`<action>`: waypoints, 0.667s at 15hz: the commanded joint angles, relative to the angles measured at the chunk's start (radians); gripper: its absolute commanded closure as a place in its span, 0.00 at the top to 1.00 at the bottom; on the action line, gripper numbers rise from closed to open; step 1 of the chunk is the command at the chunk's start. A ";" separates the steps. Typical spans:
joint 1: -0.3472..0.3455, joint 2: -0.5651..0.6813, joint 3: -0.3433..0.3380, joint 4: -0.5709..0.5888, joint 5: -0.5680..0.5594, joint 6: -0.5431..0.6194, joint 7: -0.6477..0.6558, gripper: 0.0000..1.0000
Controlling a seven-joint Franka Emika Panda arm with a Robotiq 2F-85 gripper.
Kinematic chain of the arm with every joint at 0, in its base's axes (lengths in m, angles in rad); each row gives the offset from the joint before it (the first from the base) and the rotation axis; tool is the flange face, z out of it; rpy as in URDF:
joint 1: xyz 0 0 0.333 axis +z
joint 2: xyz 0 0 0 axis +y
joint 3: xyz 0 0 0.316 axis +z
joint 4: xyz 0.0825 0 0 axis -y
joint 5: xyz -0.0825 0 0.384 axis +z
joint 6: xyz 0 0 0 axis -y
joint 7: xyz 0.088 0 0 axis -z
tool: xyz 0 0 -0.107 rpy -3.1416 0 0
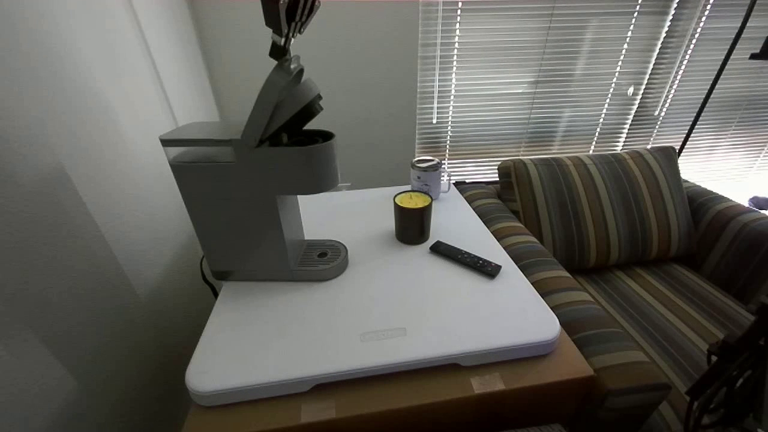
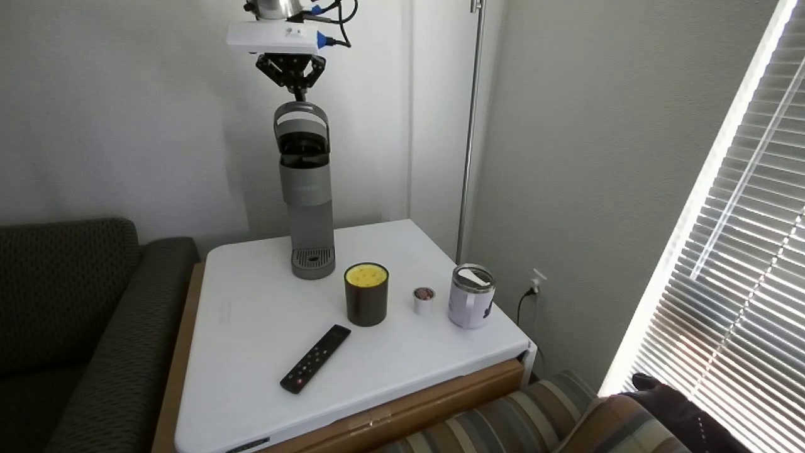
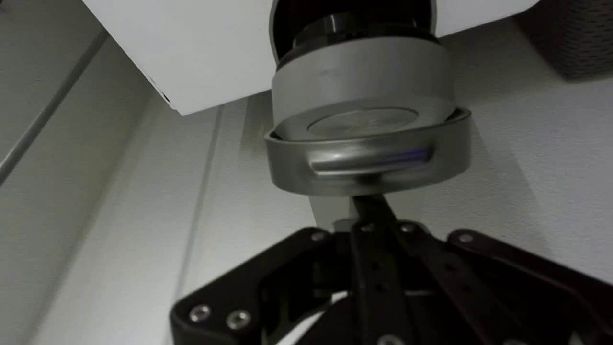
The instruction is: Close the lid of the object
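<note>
The tall grey coffee machine stands on the white table; it also shows in an exterior view. Its lid stands open, tilted steeply up from the head, with its dark underside facing the front. The lid with its rim-like handle shows from the front in an exterior view and fills the upper middle of the wrist view. My gripper points down with its fingers together, seen also in an exterior view. Its fingertips are at the lid's raised top edge, partly hidden behind the handle; contact is unclear.
On the white table stand a dark jar with a yellow top, a white mug and a small pod. A black remote lies near them. A wall is behind the machine; a striped armchair adjoins the table.
</note>
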 commanded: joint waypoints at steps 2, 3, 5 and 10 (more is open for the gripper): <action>0.021 -0.002 -0.033 0.031 -0.058 -0.111 0.051 0.00; 0.024 -0.004 -0.036 0.035 -0.068 -0.139 0.056 0.00; 0.029 -0.005 -0.041 0.046 -0.085 -0.202 0.059 0.00; 0.036 0.005 -0.048 0.068 -0.108 -0.323 0.050 0.00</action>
